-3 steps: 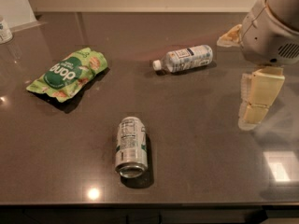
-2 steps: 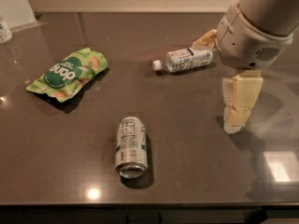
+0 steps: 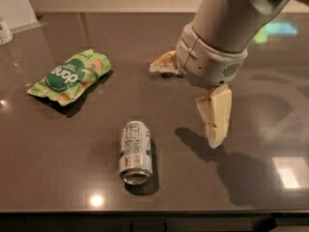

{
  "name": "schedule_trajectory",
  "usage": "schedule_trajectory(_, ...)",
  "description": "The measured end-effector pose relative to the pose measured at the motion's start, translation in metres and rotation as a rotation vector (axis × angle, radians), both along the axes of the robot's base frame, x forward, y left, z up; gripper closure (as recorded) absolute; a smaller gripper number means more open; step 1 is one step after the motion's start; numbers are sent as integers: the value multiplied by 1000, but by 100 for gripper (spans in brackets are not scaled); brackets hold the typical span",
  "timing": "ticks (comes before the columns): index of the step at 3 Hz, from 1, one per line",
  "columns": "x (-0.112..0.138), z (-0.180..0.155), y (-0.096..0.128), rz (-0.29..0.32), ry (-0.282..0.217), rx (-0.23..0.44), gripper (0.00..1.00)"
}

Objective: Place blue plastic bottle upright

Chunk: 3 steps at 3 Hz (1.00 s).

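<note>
The gripper hovers right of centre, jaws wide, empty; bottle seemingly hidden behind it; approach step; next, lower and grasp.

The arm slanted in from above the far right corner of the worktop, ending in a bulky pale wrist that hung a little right of the middle. The gripper was spread wide: one cream finger pointed toward the left edge, and the other finger pointed toward the near edge.
</note>
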<state>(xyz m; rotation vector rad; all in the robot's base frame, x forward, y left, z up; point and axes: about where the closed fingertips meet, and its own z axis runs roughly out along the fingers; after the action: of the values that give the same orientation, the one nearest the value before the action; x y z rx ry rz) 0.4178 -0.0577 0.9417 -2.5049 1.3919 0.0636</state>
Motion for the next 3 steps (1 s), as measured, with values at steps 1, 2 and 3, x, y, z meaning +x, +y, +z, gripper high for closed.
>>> schedule_trajectory(1,-7,-9,23,179,-10,-11,0)
schedule_trajectory(2,-17,-20,42,335,-1,-7,0)
schedule_trajectory(3,-30,-34,60,507,17,-8,0)
